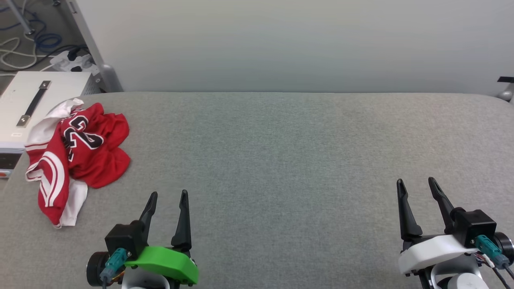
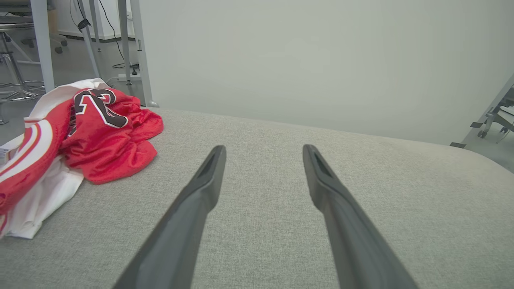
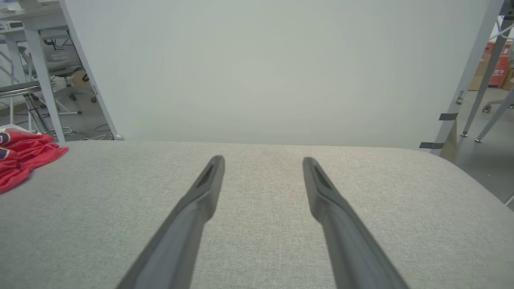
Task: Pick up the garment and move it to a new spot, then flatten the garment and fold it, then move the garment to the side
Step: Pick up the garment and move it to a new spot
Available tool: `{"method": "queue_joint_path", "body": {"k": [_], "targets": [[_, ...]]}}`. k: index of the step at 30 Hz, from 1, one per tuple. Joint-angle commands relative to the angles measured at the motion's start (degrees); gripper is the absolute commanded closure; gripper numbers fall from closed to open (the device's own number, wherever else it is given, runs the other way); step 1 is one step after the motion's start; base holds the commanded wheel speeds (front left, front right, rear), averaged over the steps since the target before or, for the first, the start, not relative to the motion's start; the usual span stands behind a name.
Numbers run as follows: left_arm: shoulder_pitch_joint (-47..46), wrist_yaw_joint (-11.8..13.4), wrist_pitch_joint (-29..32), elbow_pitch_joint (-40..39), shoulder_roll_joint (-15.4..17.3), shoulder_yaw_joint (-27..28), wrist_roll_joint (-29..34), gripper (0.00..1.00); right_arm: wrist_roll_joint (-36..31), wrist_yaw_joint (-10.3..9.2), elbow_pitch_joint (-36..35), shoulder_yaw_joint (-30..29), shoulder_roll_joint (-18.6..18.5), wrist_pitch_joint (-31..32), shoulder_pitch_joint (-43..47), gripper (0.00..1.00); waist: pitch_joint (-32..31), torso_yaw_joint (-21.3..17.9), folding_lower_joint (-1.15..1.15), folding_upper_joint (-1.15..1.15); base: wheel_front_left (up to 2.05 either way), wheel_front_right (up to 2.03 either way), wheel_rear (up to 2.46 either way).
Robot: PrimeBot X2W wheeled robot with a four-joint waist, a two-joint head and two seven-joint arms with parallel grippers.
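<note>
At the far left of the head view, a white case [image 1: 36, 100] with a dark strap handle stands just off the corner of the grey padded table [image 1: 281, 160]. The garment [image 1: 78, 156] lies just beside it on the table's far-left part, with one white sleeve edge close to or touching the case; contact cannot be confirmed. The garment is a loose crumpled heap, not spread and not folded. Its long axis runs from the far edge toward the near edge, along the table's left side and leaning slightly left at the near end. The black, white-outlined number faces up on the far portion, skewed and partly creased. A red-and-white striped band trails down the near-left side over white fabric. Which end is collar and which is hem cannot be determined, so no facing direction is assigned. To the right of the heap and nearer the robot, the left gripper [image 1: 168, 196] hovers over bare fabric with its two fingers spread apart, holding nothing and clear of the garment. The centre of the table offers a wide free area suitable as the new spot. At the far right, the right gripper [image 1: 415, 182] has its fingers parted and unloaded, well apart from the garment. Assessment: no task step is complete. Pickup, relocation, flattening, folding and moving aside all remain to be done.
</note>
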Motion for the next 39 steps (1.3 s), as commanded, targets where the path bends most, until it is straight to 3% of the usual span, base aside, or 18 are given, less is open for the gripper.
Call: {"method": "queue_joint_path", "body": {"k": [1, 6, 20, 30, 39], "targets": [[0.84, -0.31, -0.65, 0.2, -0.28, -0.1, -0.51, 0.0, 0.54, -0.05, -0.02, 0.13, 0.08, -0.6, -0.07, 0.0, -0.08, 1.25, 0.0, 0.0, 0.0, 0.0, 0.0], [1.07, -0.52, -1.23, 0.51, -0.29, 0.29, -0.81, 0.0, 1.47, -0.06, -0.21, 1.6, 0.08, -1.17, 0.12, 0.0, -0.27, 4.07, 0.0, 0.0, 0.0, 0.0, 0.0], [1.74, -1.43, -3.15, 1.75, -0.34, 0.64, -2.13, 0.0, 2.76, -0.06, -0.09, 5.81, 0.1, -3.07, 0.4, 0.0, -0.5, 18.26, 0.0, 0.0, 0.0, 0.0, 0.0], [1.34, -1.62, -3.17, 1.54, -0.34, 0.63, -2.28, 0.0, 2.64, -0.06, -0.3, 6.82, 0.1, -3.08, -0.05, 0.0, 0.55, 22.79, 0.0, 0.0, 0.0, 0.0, 0.0], [0.99, -1.11, -3.17, 1.45, -0.34, 0.6, -2.74, 0.0, 2.67, -0.06, 0.65, 7.62, 0.1, -3.08, -0.28, 0.0, 0.85, 24.18, 0.0, 0.0, 0.0, 0.0, 0.0]]}}
